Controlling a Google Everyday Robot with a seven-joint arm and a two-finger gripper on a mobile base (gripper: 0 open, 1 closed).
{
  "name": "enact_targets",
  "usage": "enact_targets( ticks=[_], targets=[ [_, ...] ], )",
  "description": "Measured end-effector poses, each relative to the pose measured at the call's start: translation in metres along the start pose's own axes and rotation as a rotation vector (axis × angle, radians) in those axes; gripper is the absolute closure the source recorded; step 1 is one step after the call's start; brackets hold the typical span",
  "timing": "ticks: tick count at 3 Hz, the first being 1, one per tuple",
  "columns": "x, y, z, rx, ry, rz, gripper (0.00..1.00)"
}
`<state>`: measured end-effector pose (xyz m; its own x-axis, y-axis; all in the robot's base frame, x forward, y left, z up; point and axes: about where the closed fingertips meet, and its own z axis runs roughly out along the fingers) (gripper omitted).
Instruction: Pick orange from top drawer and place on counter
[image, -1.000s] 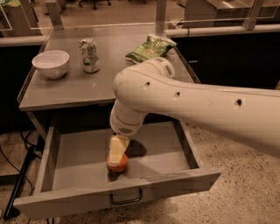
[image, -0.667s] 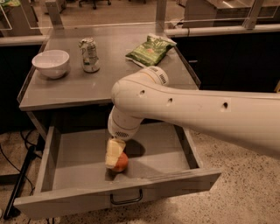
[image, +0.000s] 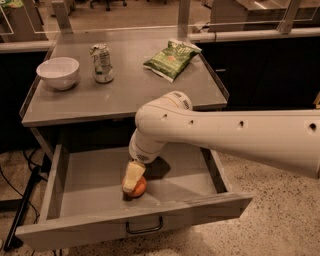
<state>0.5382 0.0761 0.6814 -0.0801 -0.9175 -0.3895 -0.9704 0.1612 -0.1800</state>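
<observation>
One orange (image: 141, 188) in open top drawer (image: 90, 176); gripper (image: 132, 176) down over it.

Orange sits on the drawer floor near the front panel, left of centre, above the loop handle (image: 144, 229). The gripper comes down from the white arm (image: 225, 132) and covers the orange's upper left side; whether it has clenched on the fruit cannot be told. The arm crosses from the right over the drawer's right half and hides part of the counter (image: 125, 92) front edge. On the counter: white bowl (image: 58, 73) at the left, dented can (image: 102, 63) just beside it, green bag (image: 171, 59) toward the back right, all well apart from the arm.
</observation>
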Motion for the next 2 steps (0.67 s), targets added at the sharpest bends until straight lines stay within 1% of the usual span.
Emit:
enact_targets(
  ticks=[1,2],
  targets=[
    [0.000,0.003,0.006,-0.012,-0.002,0.002,0.00],
    [0.002,0.014,0.022,-0.046,-0.006,0.007,0.00]
  ],
)
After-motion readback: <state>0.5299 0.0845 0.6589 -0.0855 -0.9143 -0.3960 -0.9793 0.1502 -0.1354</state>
